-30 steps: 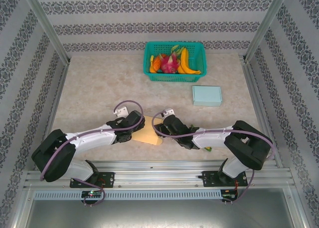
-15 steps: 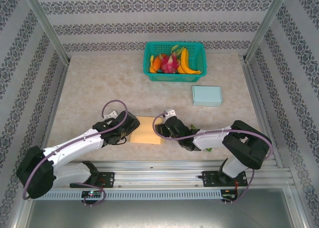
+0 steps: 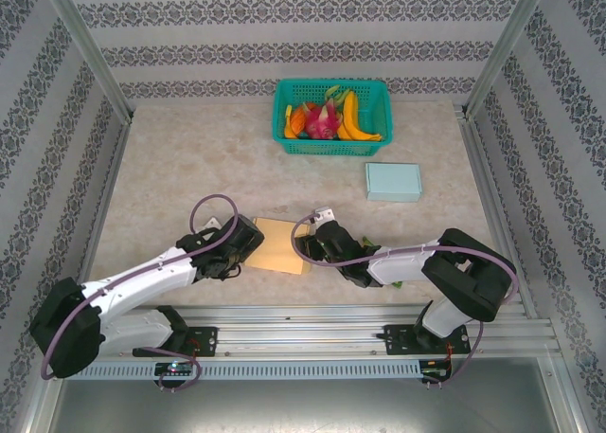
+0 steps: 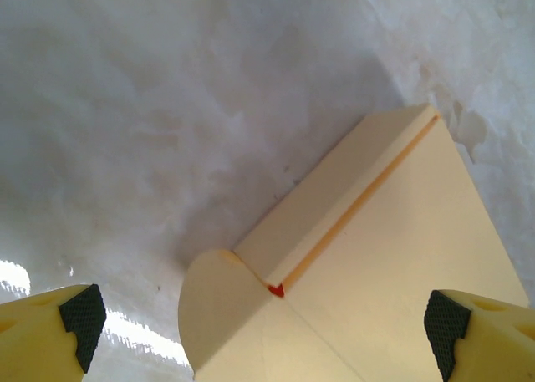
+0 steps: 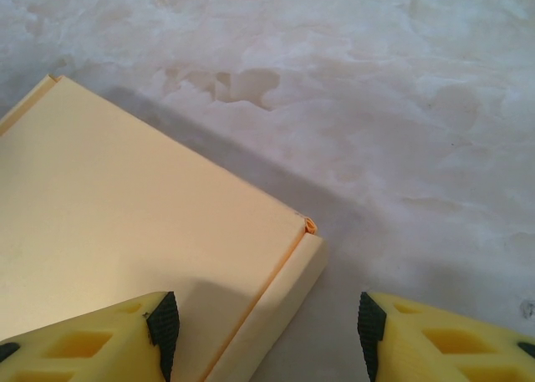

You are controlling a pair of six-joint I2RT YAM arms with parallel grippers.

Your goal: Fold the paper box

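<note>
Patterned wallpaper on three sides, a pale marbled bench (image 3: 189, 158) below, and the action sits right at the near edge. Down there lies the paper box (image 3: 280, 246), flat and tan, between the two arms. On its left side, the left fingers (image 4: 80, 315) are spread as wide as can be. They hang over a corner where a rounded flap (image 4: 213, 303) meets a folded strip, and they grip nothing. On the other side, the right fingers (image 5: 160, 322) stand apart too. One pad is above the box's top face and the other is over bare bench, with the box's folded edge between them and nothing clamped. Further back, a green basket (image 3: 331, 147) of fruit sits near the far wall, with a pale blue carton (image 3: 393, 181) just in front and to its right.
</note>
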